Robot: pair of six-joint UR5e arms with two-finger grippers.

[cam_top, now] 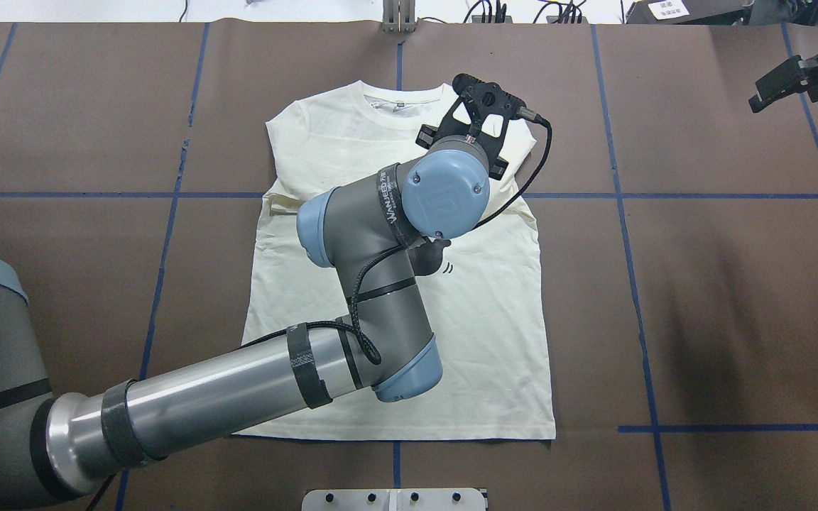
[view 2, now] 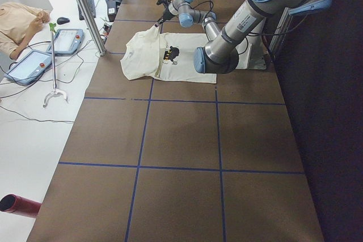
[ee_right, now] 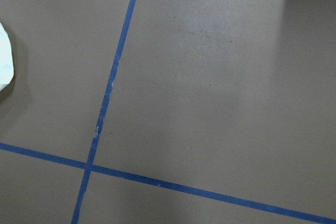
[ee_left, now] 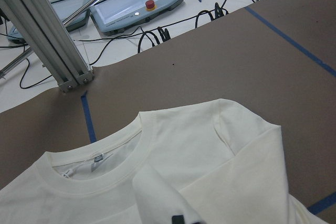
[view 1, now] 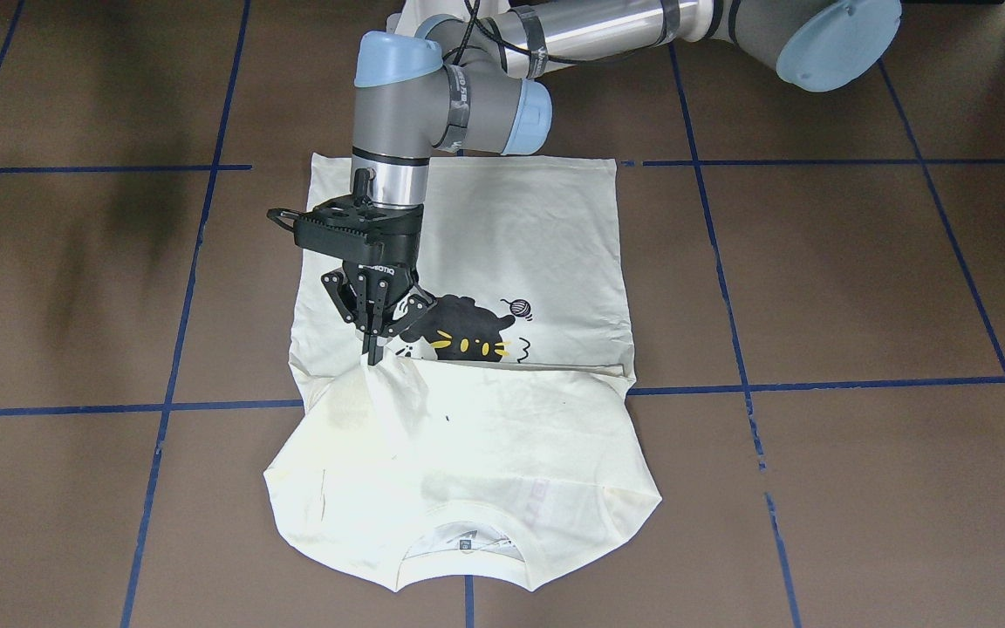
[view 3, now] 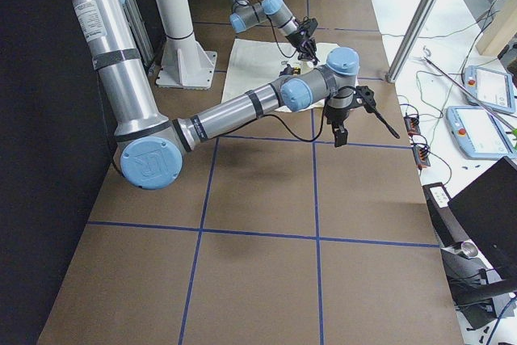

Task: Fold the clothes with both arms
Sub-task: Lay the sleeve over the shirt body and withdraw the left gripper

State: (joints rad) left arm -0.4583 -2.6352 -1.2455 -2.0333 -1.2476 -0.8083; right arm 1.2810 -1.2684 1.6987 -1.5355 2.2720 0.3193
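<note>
- The counter [cam_top: 700,298] carries the shirt [cam_top: 494,341] flat. The shirt's long axis runs away from the robot, with the hem nearest it and the collar [cam_top: 398,99] at the far end.
- The left arm [cam_top: 224,390] reaches across the shirt to its far, robot's-right part. It hides much of the chest in the overhead view.
- A pale layer is folded over the chest (sleeves tucked in, I judge). Its straight edge lies just on the collar side of the cat print [view 1: 468,336], and any lettering beneath it is covered.
- The left hand [view 1: 372,349] points down with its fingers pressed together on a raised peak of that pale layer, just beside the print. I cannot tell whether it grips a cuff or a mid-sleeve pleat.
- From this hand most of the shirt lies toward the robot and toward its left. The hand is starting to open to let the cloth go; until it does, the pinched cloth would drag the layer under it if it snags.
- The right hand [view 3: 339,136] hangs over bare counter, well apart from the shirt on the robot's right, so the left hand is far the nearer. I cannot tell whether its fingers are spread. Its own camera shows only tape lines and a sliver of cloth at the edge.
</note>
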